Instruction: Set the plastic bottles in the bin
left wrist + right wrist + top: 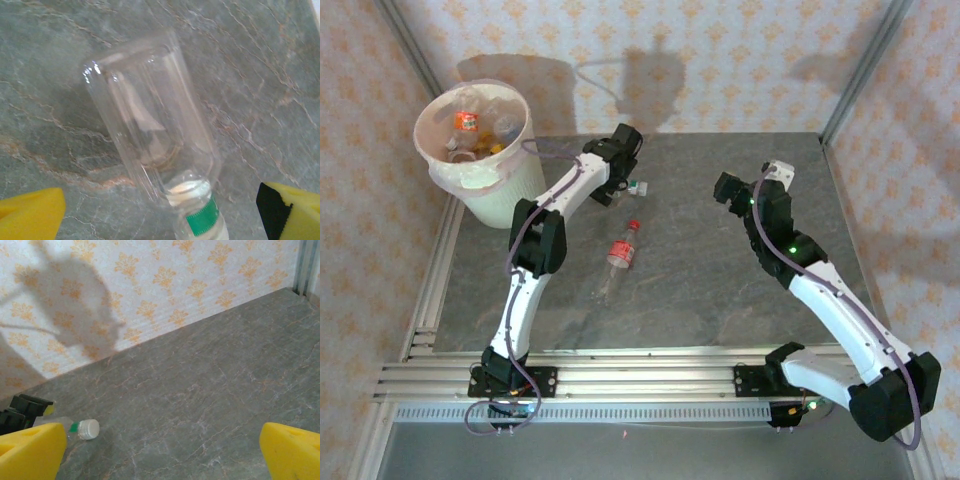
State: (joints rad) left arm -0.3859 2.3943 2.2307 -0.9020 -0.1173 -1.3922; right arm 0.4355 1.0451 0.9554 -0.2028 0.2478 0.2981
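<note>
A clear green-labelled bottle (150,135) lies on its side on the counter (720,290), toward the far middle, with its white cap (89,428) pointing toward the right arm. The left pincer (160,217) hangs over it with its yellow fingers (30,215) spread wide, one on each side of the bottle, and neither touches it. In the left wrist view the bottle is blurred, and its cap end is cut off at the lower edge. From above, the wrist hides most of its body. A red-labelled bottle (622,252) lies nearer the arms, red cap toward the far side, with bare stone all around it and apart from both pincers. The bin (495,200) stands at the counter's far left corner, close to the wall (150,285), with the left arm's elbow just beside it. Several bottles (470,122) are heaped inside; an orange label shows, and the rest are hard to make out. The right pincer (160,455) is spread wide and holds nothing. It is over open counter on the right half, well apart from both loose bottles, with clear stone running to the far wall.
</note>
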